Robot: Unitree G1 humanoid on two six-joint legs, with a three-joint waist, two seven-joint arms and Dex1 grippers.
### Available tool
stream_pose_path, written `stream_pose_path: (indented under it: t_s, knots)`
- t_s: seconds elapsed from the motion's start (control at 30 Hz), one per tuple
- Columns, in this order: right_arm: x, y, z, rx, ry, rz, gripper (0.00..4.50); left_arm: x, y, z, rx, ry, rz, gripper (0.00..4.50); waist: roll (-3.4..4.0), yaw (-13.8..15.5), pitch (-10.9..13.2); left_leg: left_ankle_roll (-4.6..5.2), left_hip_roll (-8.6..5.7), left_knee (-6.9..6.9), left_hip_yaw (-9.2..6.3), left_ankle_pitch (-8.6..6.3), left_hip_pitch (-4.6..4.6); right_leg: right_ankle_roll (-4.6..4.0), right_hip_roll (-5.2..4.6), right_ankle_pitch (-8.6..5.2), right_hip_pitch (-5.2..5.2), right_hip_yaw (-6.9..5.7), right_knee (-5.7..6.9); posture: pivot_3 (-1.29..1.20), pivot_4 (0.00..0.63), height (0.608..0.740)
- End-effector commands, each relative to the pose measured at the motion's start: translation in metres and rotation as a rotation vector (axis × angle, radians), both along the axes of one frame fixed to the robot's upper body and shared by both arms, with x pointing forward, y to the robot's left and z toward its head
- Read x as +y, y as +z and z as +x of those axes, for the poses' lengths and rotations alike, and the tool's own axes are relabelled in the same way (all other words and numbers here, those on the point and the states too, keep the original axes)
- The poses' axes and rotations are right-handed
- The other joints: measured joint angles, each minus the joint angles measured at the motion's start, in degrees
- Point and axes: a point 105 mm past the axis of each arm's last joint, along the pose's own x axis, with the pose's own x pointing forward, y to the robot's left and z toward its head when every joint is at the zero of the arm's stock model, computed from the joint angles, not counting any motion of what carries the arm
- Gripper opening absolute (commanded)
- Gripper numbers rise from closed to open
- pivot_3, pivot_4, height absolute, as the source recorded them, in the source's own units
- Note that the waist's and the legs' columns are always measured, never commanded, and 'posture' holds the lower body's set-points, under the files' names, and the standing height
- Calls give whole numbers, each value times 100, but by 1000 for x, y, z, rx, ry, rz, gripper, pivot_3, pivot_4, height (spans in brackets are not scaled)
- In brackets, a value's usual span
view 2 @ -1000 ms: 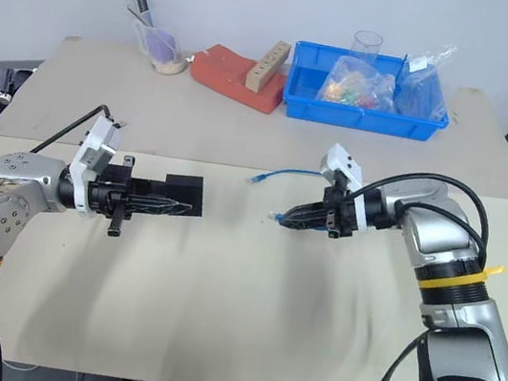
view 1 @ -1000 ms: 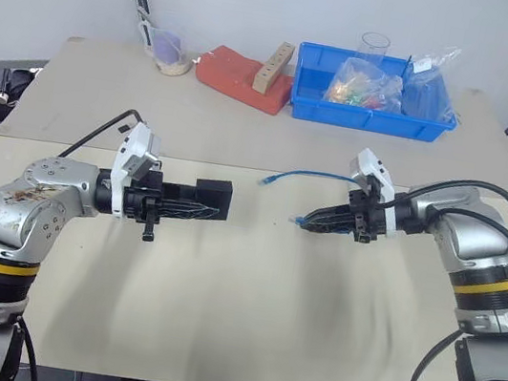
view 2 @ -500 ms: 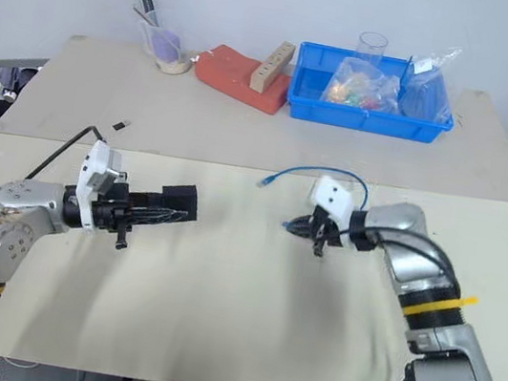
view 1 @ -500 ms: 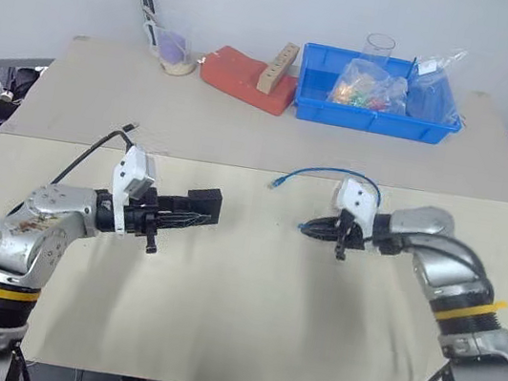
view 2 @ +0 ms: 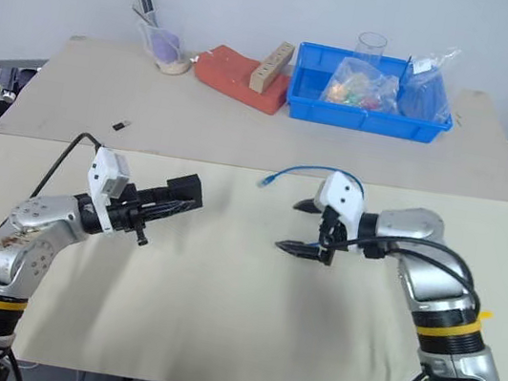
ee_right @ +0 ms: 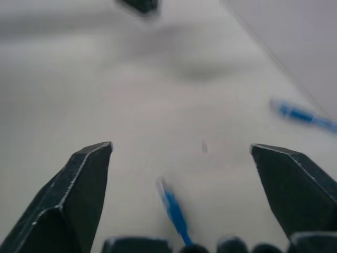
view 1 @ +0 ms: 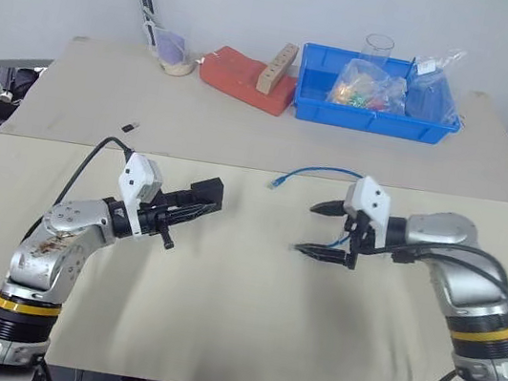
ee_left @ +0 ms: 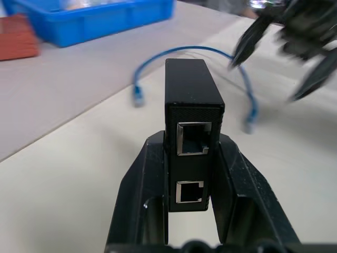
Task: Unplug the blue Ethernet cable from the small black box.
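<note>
The small black box (ee_left: 192,113) is held clenched between the fingers of the left pincer (view 1: 196,203), lifted off the bench (view 1: 231,332) on its left half. In the left wrist view both ports of the box are seen empty, with no plug seated in either one.

The right pincer (view 1: 325,231) is now spread wide and grasps nothing, whereas half a second ago and a second ago it was closed on one plug end of the blue Ethernet cable (view 1: 320,172). The cable has been let go: in the right wrist view one blue end is seen between the open fingers (ee_right: 79,184), though whether it has settled on the bench cannot be told. The rest of the cable is arched behind the right pincer toward the far edge of the near bench, with its other plug lying loose there. Cable and box are well apart, with bare bench between them.

The left arm has been lowered and turned over the last second, the box being carried with it.

From this it is judged that the unplugging is already accomplished, since the cable is free of the box and released; only setting the box down appears to be left, if that is wanted at all
</note>
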Motion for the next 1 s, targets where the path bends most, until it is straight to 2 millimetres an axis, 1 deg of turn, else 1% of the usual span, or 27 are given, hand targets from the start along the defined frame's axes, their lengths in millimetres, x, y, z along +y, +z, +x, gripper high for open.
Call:
stream_pose_path:
  t_s: [0.03, 0.1, 0.13, 0.2, 0.33, 0.4, 0.47, 0.5, 0.53, 0.57, 0.63, 0.7, 0.8, 0.93, 1.0]
  knots:
    - [11, 37, -8, -77, -44, 140, 4470, 2, -10, 16, -75, 109, 20, 554, 0, 21, -1, 0, -1, 0, 1, 0, 2, 0, -1, 0, 0, 2, 0, 0, 150, 740]
    - [15, 44, -3, -119, -117, 181, 4470, 1, -21, 27, -92, 163, 25, 554, -1, 38, -2, 0, -1, 0, 3, 0, 1, 0, 0, 0, 0, 1, -1, 0, 150, 740]
    - [16, 46, -2, -130, -152, 198, 4470, 0, -28, 34, -96, 210, 20, 554, -1, 50, -2, 0, -2, 0, 4, 0, -1, 0, -1, 0, -1, 2, -1, 0, 150, 740]
    - [16, 46, -1, -138, -190, 210, 4470, -2, -38, 43, -96, 258, 8, 554, -1, 100, -2, 0, -6, 2, 5, 0, 1, 0, -5, 0, -1, 2, 0, 0, 150, 740]
    - [18, 43, -1, -142, -218, 205, 4470, -6, -53, 55, -97, 305, 8, 554, -3, 132, -3, 0, -12, 5, 6, 0, -8, 0, -10, 0, -3, 1, -1, 0, 150, 740]
    - [18, 43, 0, -141, -228, 204, 4470, -9, -58, 58, -96, 306, 8, 554, -2, 124, -3, 0, -13, 5, 7, 0, -6, 0, -10, 0, -2, 0, -1, 0, 150, 740]
    - [16, 42, 2, -141, -244, 199, 4500, -10, -61, 59, -82, 305, -9, 1566, -2, 113, -3, 0, -12, 5, 7, 0, -4, 0, -9, 0, -1, 0, 2, 0, 150, 740]
    - [15, 41, 3, -140, -250, 197, 4500, -10, -62, 59, -77, 306, -13, 1781, -1, 110, -4, 0, -12, 5, 7, 0, -3, 0, -8, 0, -1, 0, 3, 0, 150, 740]
    - [14, 41, 4, -140, -253, 196, 4500, -9, -62, 59, -76, 307, -15, 2282, 1, 107, -5, 0, -11, 5, 7, 0, 0, 0, -7, 0, -1, 0, 5, 0, 150, 740]
    - [13, 40, 4, -138, -256, 195, 4500, -8, -62, 58, -76, 307, -16, 2604, 3, 107, -6, 0, -11, 5, 7, 0, 0, 0, -7, 0, -1, 0, 6, 0, 150, 740]
    - [10, 38, 5, -134, -267, 190, 4500, -2, -60, 55, -74, 312, -23, 3703, 3, 104, -6, 0, -11, 4, 7, 0, 1, 0, -6, 0, -1, 0, 7, 0, 150, 740]
    - [7, 35, 5, -131, -274, 184, 4500, 6, -57, 51, -72, 314, -23, 4484, 2, 89, -6, 0, -10, 4, 7, 0, 0, 0, -6, 0, -1, 0, 6, 0, 150, 740]
    - [0, 29, 1, -118, -267, 161, 4500, 18, -48, 36, -61, 293, -2, 4484, 3, 32, -6, 0, -6, 0, 7, 0, 1, 0, -2, 0, -2, 1, 8, 0, 150, 740]
    - [-17, 28, -6, -100, -261, 134, 4500, 31, -26, 5, -2, 213, 65, 4484, 2, -37, -5, 1, 1, -7, 0, 0, 2, 0, 2, 0, -3, 0, 6, 0, 150, 740]
    - [-32, 29, -7, -97, -282, 126, 4500, 48, -7, -12, 20, 199, 122, 4484, 0, -47, -3, 0, 1, -7, -2, 0, 1, 0, 2, 0, -2, 0, 5, 0, 150, 740]
